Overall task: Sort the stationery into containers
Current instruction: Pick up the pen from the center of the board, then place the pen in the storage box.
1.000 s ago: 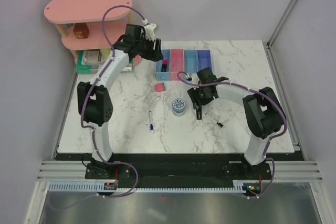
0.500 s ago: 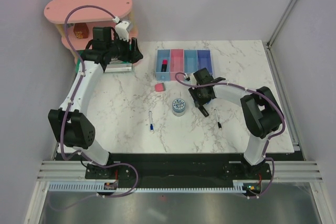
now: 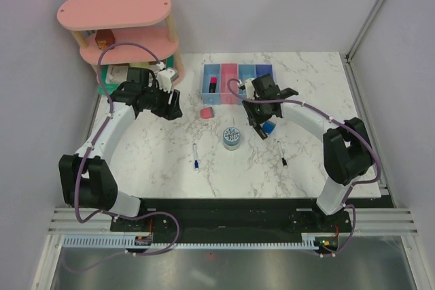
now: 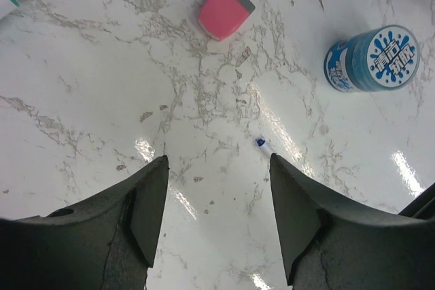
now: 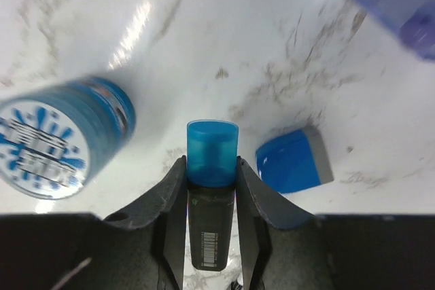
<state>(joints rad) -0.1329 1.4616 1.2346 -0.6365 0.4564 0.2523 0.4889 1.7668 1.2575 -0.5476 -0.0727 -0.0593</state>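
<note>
Marker (image 5: pixel 212 151) clamped in right tool (image 5: pixel 211 171); left tool (image 4: pixel 217 161) spread, downward.

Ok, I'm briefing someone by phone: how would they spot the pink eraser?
Find the row of four narrow bins at the marble table's far side. Just in front of its leftmost, light blue bin lies the pink eraser. Its pink body with a grey end sets it apart; the blue block further right differs in colour.

You have the row of bins (image 3: pixel 246 76) at the back of the table (image 3: pixel 163 161), with the shelf (image 3: pixel 115 11) behind-left. The eraser (image 3: pixel 207 113) lies before the bins. The tin (image 3: pixel 232 138) sits nearer you, between the capped pen (image 3: pixel 195 157) on its left and the block (image 5: pixel 292 162) and thin pen (image 3: pixel 281 155) on its right.
</note>
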